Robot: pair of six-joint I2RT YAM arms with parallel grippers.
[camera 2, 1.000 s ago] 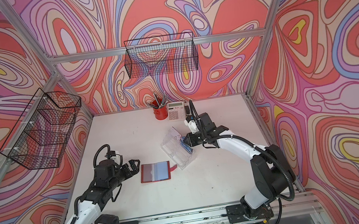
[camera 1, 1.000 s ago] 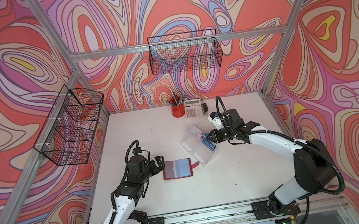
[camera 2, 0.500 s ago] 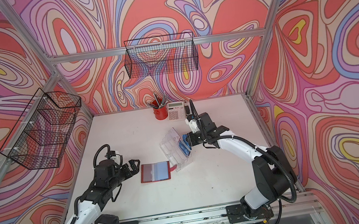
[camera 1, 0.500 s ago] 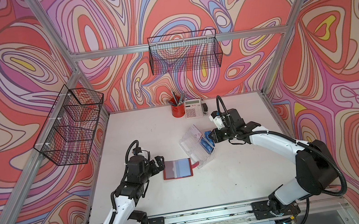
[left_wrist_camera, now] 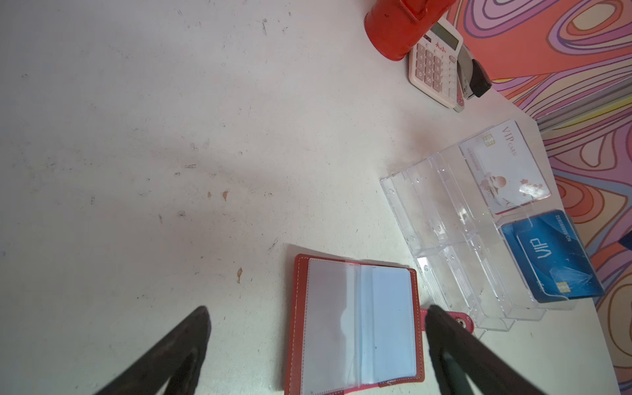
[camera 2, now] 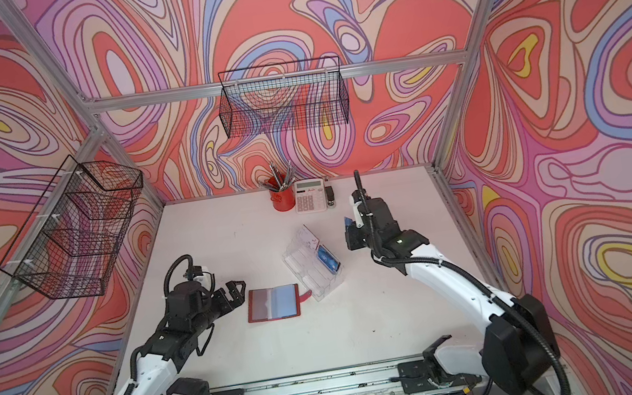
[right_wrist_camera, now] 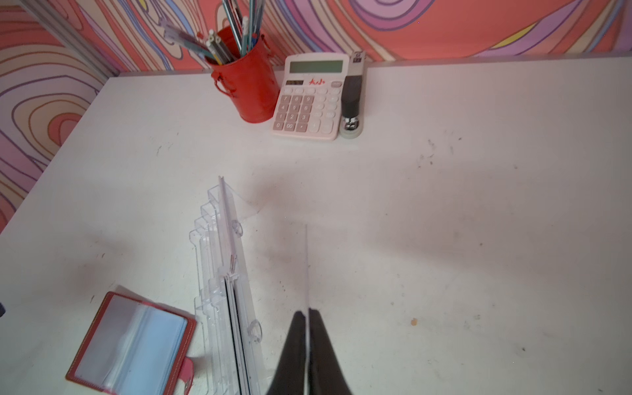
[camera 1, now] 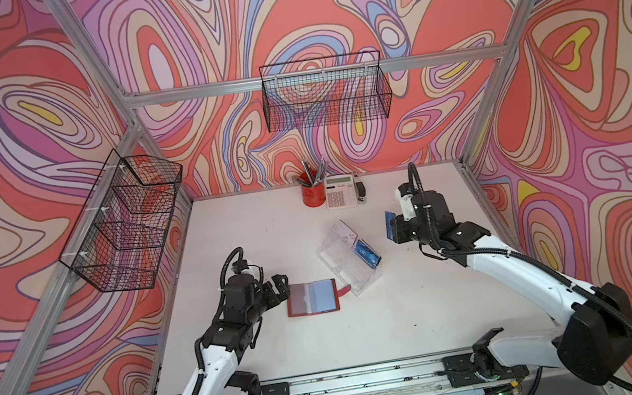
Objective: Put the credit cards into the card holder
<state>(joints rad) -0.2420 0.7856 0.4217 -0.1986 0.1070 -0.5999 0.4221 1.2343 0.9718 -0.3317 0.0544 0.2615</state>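
Note:
The card holder (camera 1: pixel 311 298) (camera 2: pixel 273 303) is a red wallet lying open on the white table, its clear sleeves facing up (left_wrist_camera: pixel 355 328) (right_wrist_camera: pixel 130 345). My left gripper (camera 1: pixel 280 285) (left_wrist_camera: pixel 317 308) stands open just left of it, touching nothing. A clear acrylic stand (camera 1: pixel 346 259) holds blue credit cards (camera 1: pixel 367 252) (left_wrist_camera: pixel 550 260) and a white VIP card (left_wrist_camera: pixel 502 167). My right gripper (camera 1: pixel 394 231) (right_wrist_camera: pixel 307 312) is shut on one blue credit card (camera 1: pixel 389 224) (right_wrist_camera: pixel 306 260), held upright in the air to the right of the stand.
A red pen cup (camera 1: pixel 313 196), a calculator (camera 1: pixel 341 197) and a stapler (camera 1: pixel 361 192) stand at the table's back edge. Wire baskets hang on the back wall (camera 1: pixel 327 92) and the left wall (camera 1: pixel 124 221). Aluminium frame posts border the table.
My right gripper closed on a blue card in the stand and lifted it out, moving up and to the right. The left arm has stayed put.

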